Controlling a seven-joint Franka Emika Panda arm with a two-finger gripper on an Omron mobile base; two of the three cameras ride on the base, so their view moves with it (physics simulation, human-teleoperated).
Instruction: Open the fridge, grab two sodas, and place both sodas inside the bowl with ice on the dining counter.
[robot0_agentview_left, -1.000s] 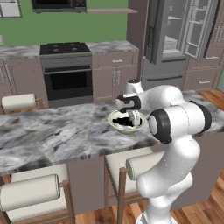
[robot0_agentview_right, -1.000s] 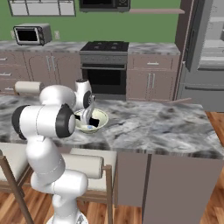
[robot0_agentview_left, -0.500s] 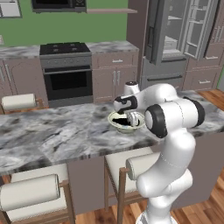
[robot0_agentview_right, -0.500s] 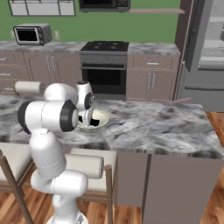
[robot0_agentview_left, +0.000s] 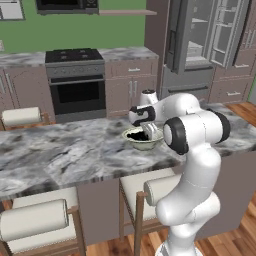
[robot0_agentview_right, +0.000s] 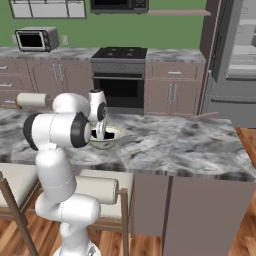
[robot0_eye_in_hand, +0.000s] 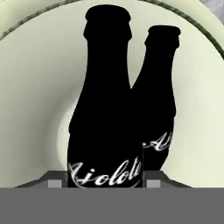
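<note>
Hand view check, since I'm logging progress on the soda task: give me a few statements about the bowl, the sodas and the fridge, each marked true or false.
1. Two sodas, near soda and far soda, lie inside the bowl. True.
2. The bowl sits on the stove. False: it is on the dining counter.
3. The fridge doors stand open. True.
4. The gripper is far from both sodas. False: its fingers flank the near soda.

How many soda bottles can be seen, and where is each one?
2. The near soda bottle lies in the bowl between the end effector's fingers; the far soda bottle lies beside it, partly hidden behind it.
</note>
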